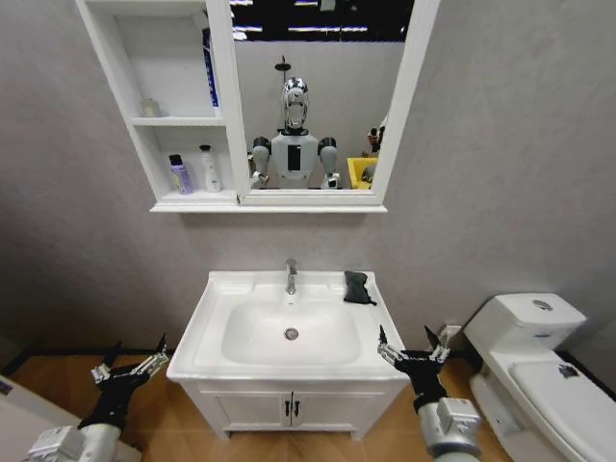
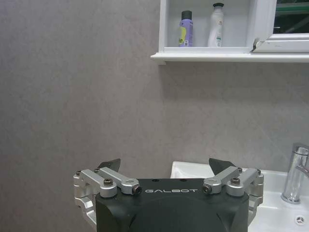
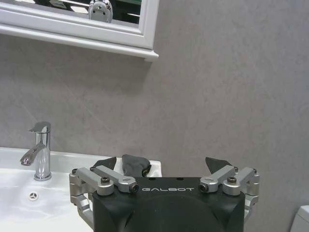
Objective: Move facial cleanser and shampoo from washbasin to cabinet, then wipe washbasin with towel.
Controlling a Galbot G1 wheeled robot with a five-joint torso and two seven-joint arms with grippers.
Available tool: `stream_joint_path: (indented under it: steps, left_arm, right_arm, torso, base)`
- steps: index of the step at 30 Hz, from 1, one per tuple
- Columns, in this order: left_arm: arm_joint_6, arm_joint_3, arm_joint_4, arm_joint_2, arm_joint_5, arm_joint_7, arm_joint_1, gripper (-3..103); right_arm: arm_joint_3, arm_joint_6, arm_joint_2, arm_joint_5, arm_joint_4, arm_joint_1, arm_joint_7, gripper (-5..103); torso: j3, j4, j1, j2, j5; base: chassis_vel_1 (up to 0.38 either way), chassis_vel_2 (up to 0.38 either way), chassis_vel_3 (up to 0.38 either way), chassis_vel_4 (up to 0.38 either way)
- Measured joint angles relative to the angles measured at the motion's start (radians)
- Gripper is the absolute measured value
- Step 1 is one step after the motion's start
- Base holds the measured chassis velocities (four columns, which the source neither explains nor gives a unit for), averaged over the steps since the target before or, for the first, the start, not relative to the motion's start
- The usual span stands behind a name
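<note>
Head view first: I see the washbasin (image 1: 217, 322) straight ahead, its rim bare of bottles, and the cabinet (image 1: 144, 106) on the wall above it beside the mirror (image 1: 308, 96). I judge the moving part finished, since the purple bottle (image 1: 178, 174) and the white bottle (image 1: 207, 168) stand side by side in the lowest niche, upright and well back from the edge. That leaves the wiping. The towel (image 1: 358, 287) lies crumpled on the back right corner of the basin top, just right of the tap (image 1: 291, 276), so the right arm is the natural one for it. My right gripper (image 1: 412, 351) hovers off the basin's front right corner, jaws spread and empty. My left gripper (image 1: 130, 365) waits off the front left corner, likewise spread wide, holding nothing.
</note>
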Motion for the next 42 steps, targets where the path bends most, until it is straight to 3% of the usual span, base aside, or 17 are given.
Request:
stream_joint_path:
  steps: [8, 10, 15, 20, 21, 23, 26, 27, 28, 31, 33, 36, 37, 42]
  left_arm:
    - [0.000, 0.000, 0.000, 0.000, 0.000, 0.000, 0.000, 100]
    - [0.000, 0.000, 0.000, 0.000, 0.000, 0.000, 0.000, 100]
    - [0.000, 0.000, 0.000, 0.000, 0.000, 0.000, 0.000, 100]
    - [0.000, 0.000, 0.000, 0.000, 0.000, 0.000, 0.000, 100]
    - [0.000, 0.000, 0.000, 0.000, 0.000, 0.000, 0.000, 100]
    - [0.000, 0.000, 0.000, 0.000, 0.000, 0.000, 0.000, 100]
    - [0.000, 0.000, 0.000, 0.000, 0.000, -0.001, 0.000, 100]
    - [0.000, 0.000, 0.000, 0.000, 0.000, -0.001, 0.000, 100]
    - [0.000, 0.000, 0.000, 0.000, 0.000, -0.001, 0.000, 100]
    - [0.000, 0.000, 0.000, 0.000, 0.000, 0.000, 0.000, 100]
    - [0.000, 0.000, 0.000, 0.000, 0.000, -0.001, 0.000, 100]
    - [0.000, 0.000, 0.000, 0.000, 0.000, -0.001, 0.000, 100]
    - [0.000, 0.000, 0.000, 0.000, 0.000, -0.001, 0.000, 100]
    - [0.000, -0.001, 0.000, 0.000, 0.000, -0.002, 0.000, 100]
  right_arm:
    - [0.002, 0.016, -0.004, 0.004, 0.012, -0.012, 0.013, 100]
    - [0.006, 0.024, -0.008, 0.013, 0.012, -0.015, 0.016, 100]
    - [0.006, 0.027, -0.015, 0.023, 0.007, -0.013, 0.018, 100]
    - [-0.014, 0.025, -0.017, 0.022, 0.000, -0.005, 0.015, 100]
    - [-0.015, 0.025, -0.018, 0.022, 0.001, -0.006, 0.014, 100]
    - [-0.015, 0.025, -0.019, 0.022, 0.004, -0.010, 0.014, 100]
    - [-0.015, 0.026, -0.020, 0.024, 0.008, -0.018, 0.011, 100]
    - [-0.015, 0.026, -0.020, 0.027, 0.009, -0.022, 0.008, 100]
    - [-0.014, 0.028, -0.020, 0.027, 0.009, -0.025, 0.002, 100]
    - [-0.007, 0.056, -0.021, 0.027, 0.001, -0.027, -0.040, 100]
    - [-0.001, 0.073, -0.021, 0.026, -0.008, -0.025, -0.075, 100]
    - [-0.002, 0.084, -0.020, 0.035, -0.016, -0.013, -0.082, 100]
    - [-0.001, 0.096, -0.019, 0.043, -0.023, -0.007, -0.088, 100]
    - [0.002, 0.126, -0.019, 0.048, -0.035, 0.000, -0.099, 100]
  torso:
    - [0.000, 0.0001, 0.000, 0.000, 0.0007]
    - [0.000, 0.0001, 0.000, 0.000, -0.0012]
    - [0.000, 0.0003, 0.000, 0.000, 0.0009]
    - [0.000, 0.0001, 0.000, 0.000, -0.0013]
    - [0.000, 0.0007, 0.001, 0.000, 0.0010]
    - [0.000, 0.0001, 0.000, 0.000, -0.0006]
    - [0.000, 0.0001, 0.000, 0.000, -0.0001]
    - [0.000, 0.0006, 0.001, 0.000, 0.0005]
    - [0.000, 0.0000, 0.000, 0.000, -0.0014]
    - [0.000, 0.0002, 0.000, 0.000, 0.0005]
    - [0.000, 0.0001, 0.000, 0.000, -0.0015]
    - [0.000, 0.0002, -0.001, 0.000, 0.0012]
    - [0.000, 0.0005, -0.001, 0.000, -0.0009]
    - [0.000, 0.0002, -0.001, 0.001, 0.0001]
  base:
    - [0.270, -0.305, -0.260, 0.296]
    - [0.317, -0.364, -0.311, 0.366]
    - [0.372, -0.383, -0.341, 0.378]
    - [0.343, -0.392, -0.333, 0.397]
    - [0.367, -0.374, -0.332, 0.367]
    - [0.333, -0.381, -0.332, 0.367]
    - [0.325, -0.374, -0.318, 0.354]
    - [0.325, -0.392, -0.322, 0.390]
    - [0.325, -0.364, -0.315, 0.390]
    - [0.323, -0.370, -0.327, 0.343]
    - [0.337, -0.393, -0.297, 0.353]
    - [0.310, -0.319, -0.284, 0.293]
    - [0.221, -0.221, -0.266, 0.213]
    - [0.106, 0.019, -0.136, 0.110]
